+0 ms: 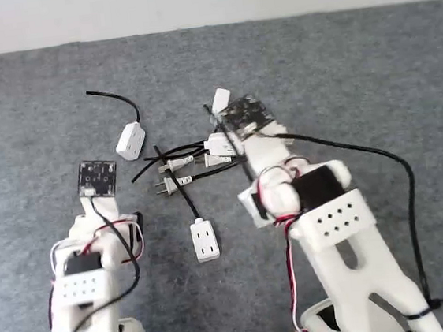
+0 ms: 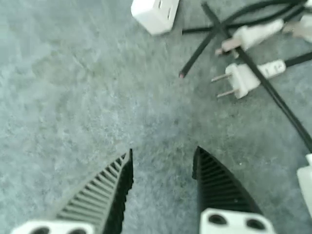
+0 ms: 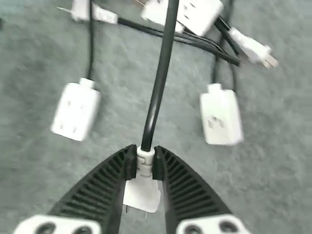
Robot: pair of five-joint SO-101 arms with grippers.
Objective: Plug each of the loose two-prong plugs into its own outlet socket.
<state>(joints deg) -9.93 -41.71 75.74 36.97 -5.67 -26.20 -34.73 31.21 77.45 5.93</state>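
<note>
My right gripper (image 3: 144, 152) is shut on a white two-prong plug (image 3: 141, 195), prongs pointing back toward the wrist, its black cord (image 3: 160, 73) running away from the fingers. Beyond it lie two white outlet sockets (image 3: 75, 109) (image 3: 221, 119) on the grey carpet, with a third socket (image 3: 200, 12) farther off beside a loose plug (image 3: 253, 48). My left gripper (image 2: 163, 160) stands open over bare carpet. Ahead of it lie two loose white plugs (image 2: 239, 80) (image 2: 251, 35) and a socket (image 2: 156, 13). In the high view the plugs (image 1: 171, 175) lie between the two arms.
Black cords (image 1: 184, 150) cross in a tangle in the middle of the carpet. One socket (image 1: 130, 140) lies at the back left, another socket (image 1: 204, 239) near the front between the arms. A pale wall (image 1: 204, 1) bounds the far edge.
</note>
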